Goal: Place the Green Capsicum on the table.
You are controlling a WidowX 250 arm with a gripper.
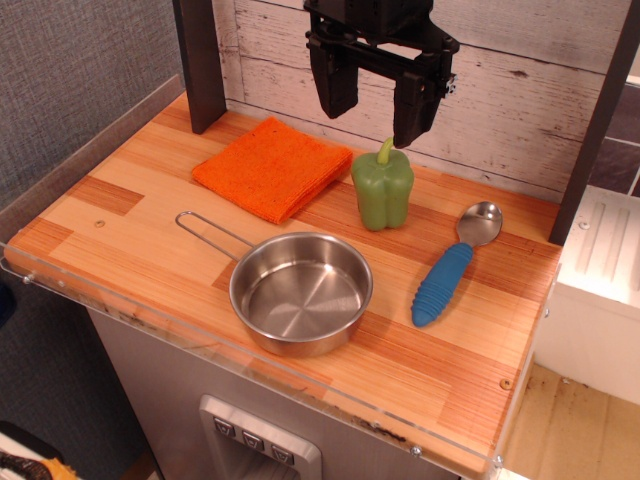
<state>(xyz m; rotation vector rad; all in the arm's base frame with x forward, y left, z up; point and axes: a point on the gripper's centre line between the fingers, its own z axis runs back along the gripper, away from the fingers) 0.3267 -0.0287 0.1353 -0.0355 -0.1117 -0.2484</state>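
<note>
Cloth: we see an orange folded cloth (271,167) lying flat near the back wall.
Pan: we note a small steel pan (301,292), upright, near the front edge, its wire handle (211,232) pointing left towards the cloth.
Spoon: we find a spoon (452,267) right of the pan, blue ribbed grip nearer us, metal bowl towards the wall.
Backdrop: we record whitewashed planks (520,90) behind.

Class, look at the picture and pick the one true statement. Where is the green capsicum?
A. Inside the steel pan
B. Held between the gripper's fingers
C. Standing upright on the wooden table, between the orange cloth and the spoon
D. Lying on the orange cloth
C: the Green Capsicum stands upright on the table, right of the orange cloth and left of the spoon, with the open gripper above it.
</note>
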